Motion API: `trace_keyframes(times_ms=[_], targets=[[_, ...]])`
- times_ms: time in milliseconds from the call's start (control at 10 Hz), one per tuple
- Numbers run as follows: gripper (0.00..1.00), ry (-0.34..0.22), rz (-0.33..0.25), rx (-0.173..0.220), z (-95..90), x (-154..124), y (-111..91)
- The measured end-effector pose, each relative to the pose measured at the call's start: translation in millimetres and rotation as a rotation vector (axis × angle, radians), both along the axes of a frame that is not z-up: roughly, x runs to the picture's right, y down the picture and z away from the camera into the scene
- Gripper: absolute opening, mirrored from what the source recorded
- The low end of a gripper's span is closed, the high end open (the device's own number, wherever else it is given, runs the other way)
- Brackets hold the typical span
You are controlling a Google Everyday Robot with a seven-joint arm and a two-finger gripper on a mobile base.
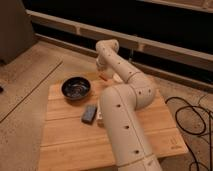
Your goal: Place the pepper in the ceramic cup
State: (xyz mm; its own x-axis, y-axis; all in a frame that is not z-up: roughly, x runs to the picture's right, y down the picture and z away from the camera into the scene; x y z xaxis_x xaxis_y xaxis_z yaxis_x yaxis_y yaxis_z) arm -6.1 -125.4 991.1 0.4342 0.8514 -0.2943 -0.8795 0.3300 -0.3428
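My gripper [103,74] hangs down from the wrist over the far middle of the wooden table [65,140], just right of the dark bowl. It is shut, and a tiny red-orange piece, the pepper [104,78], shows right at its tips, well above the table top. The ceramic cup does not show plainly. A small whitish thing [99,118] peeks out from behind my arm near the table's middle, and I cannot tell what it is.
A wide dark glossy bowl [76,88] stands at the table's far left. A flat grey object [89,113] lies near the middle, left of my arm [122,125], which covers much of the table's centre. Black cables [192,115] lie on the floor at right.
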Motion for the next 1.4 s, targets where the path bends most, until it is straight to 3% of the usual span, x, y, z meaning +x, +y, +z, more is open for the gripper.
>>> trace_keyframes(times_ms=[200, 300, 600, 800, 1000, 1400], targets=[[0.00, 0.022, 0.064, 0.058, -19.2, 32.7, -23.1], [0.00, 0.024, 0.069, 0.063, -20.8, 35.8, -24.6], [0.00, 0.022, 0.064, 0.060, -20.3, 31.8, -23.3], [0.00, 0.064, 0.031, 0.041, -11.9, 36.1, -11.2], [0.00, 0.114, 0.044, 0.035, -8.6, 53.7, -7.8], [0.00, 0.180, 0.076, 0.063, -12.2, 72.1, -18.0]])
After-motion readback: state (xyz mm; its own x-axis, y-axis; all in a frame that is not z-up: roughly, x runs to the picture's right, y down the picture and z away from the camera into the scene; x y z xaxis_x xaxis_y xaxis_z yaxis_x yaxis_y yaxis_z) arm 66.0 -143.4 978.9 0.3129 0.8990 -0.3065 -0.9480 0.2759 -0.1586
